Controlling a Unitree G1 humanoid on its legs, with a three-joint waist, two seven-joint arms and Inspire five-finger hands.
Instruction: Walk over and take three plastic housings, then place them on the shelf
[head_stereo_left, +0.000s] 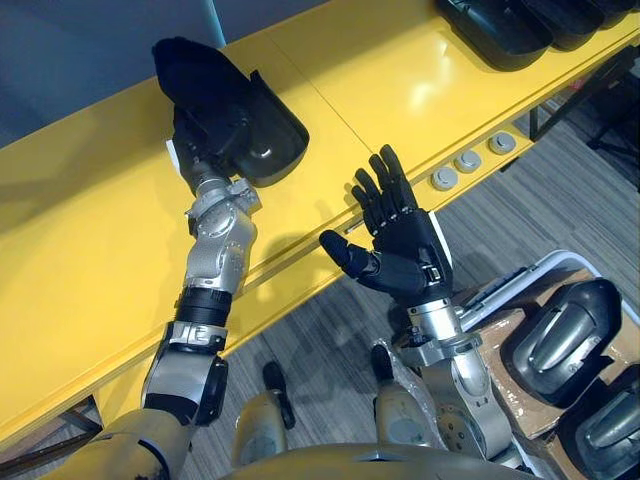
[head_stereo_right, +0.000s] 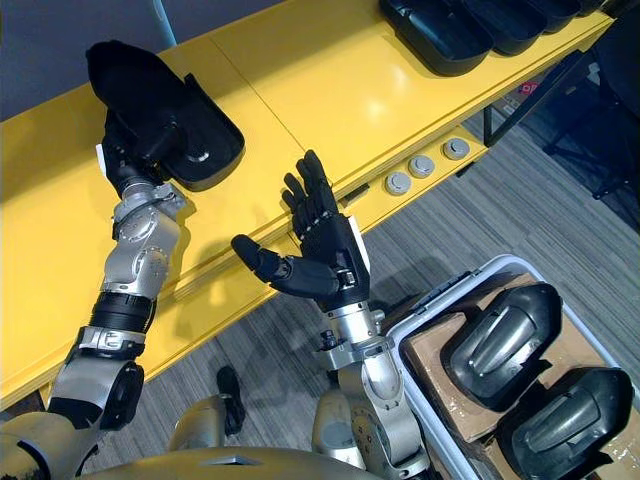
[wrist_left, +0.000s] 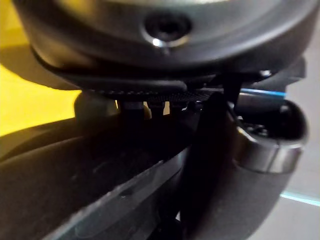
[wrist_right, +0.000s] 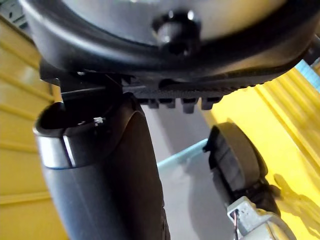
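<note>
The yellow shelf (head_stereo_left: 400, 90) runs from 8 o'clock to 2 o'clock across the head views. At about 10 o'clock on it, the left hand (head_stereo_left: 200, 100) grips a black plastic housing (head_stereo_left: 275, 140). The dark fingers lie along the shell's far side. In the left wrist view, which is very dim, the thumb (wrist_left: 210, 160) appears to press against the housing's rim. The shell's open side faces up, and its rounded end points toward 4 o'clock. It sits low over the shelf's top.

At the centre, the right hand (head_stereo_left: 400, 240) hangs over the shelf's front edge, empty. Its palm is turned left, its fingers are straight and fanned toward 12 o'clock, and its thumb sticks out toward 9 o'clock. It is well apart from the held housing.

Just past it, toward 2 o'clock, three round silver discs (head_stereo_left: 467, 160) sit in a row on the shelf's front face. At 1 o'clock, more black housings (head_stereo_left: 495, 30) lie side by side on the shelf top, touching one another.

At 4 to 5 o'clock, on the grey striped floor (head_stereo_right: 520, 200), stands a white-rimmed crate (head_stereo_right: 440, 290). It is lined with cardboard (head_stereo_right: 430, 370). Two further housings (head_stereo_right: 500, 340) rest in it, hollow side down, one just beside the other.
</note>
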